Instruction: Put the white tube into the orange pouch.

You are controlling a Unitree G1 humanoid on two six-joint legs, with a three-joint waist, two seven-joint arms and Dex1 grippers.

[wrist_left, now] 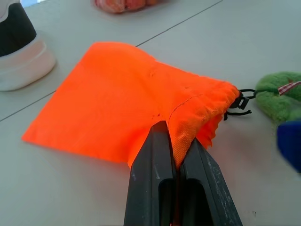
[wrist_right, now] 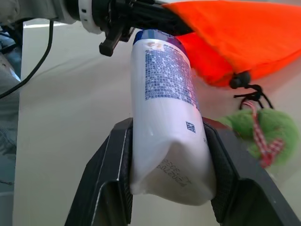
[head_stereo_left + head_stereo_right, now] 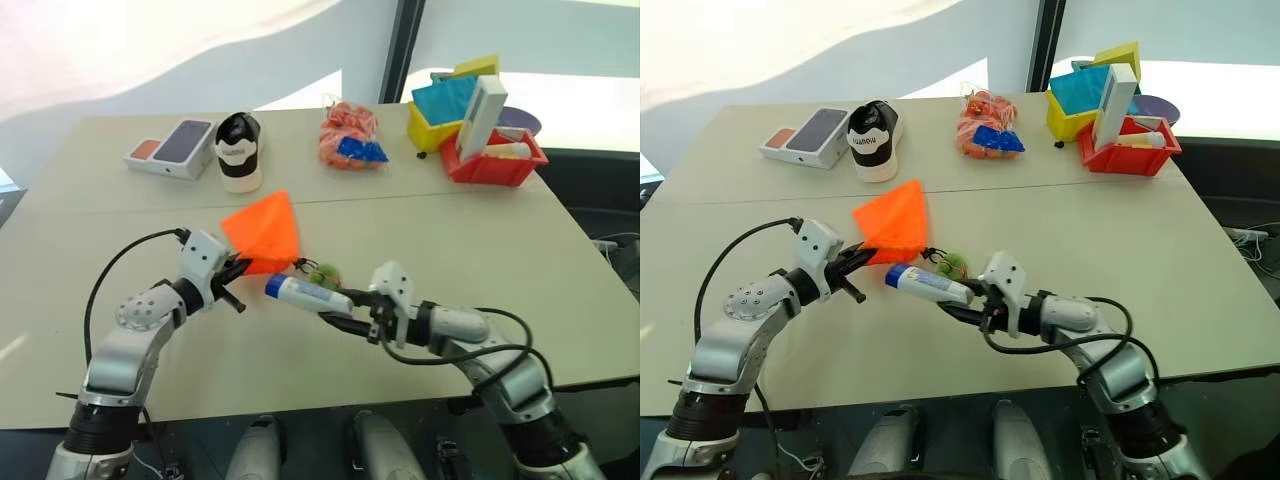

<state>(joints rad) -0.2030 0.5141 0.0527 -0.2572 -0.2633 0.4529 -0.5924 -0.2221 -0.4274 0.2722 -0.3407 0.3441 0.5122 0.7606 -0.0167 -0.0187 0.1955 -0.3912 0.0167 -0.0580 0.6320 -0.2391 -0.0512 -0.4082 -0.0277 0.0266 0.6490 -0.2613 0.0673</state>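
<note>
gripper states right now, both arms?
Left gripper: shut on the orange pouch edge.
Right gripper: shut on the white tube.

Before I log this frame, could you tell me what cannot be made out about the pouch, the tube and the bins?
- Orange pouch mouth: the left gripper pinches its hem, and whether the mouth is open cannot be told.
- White tube cap: in the right wrist view the tube's own body hides part of it.
- Red bin contents: the tall white box and the bin wall cover them, too small to name.
- Green fuzzy loop: cut off by the left wrist view's edge.
</note>
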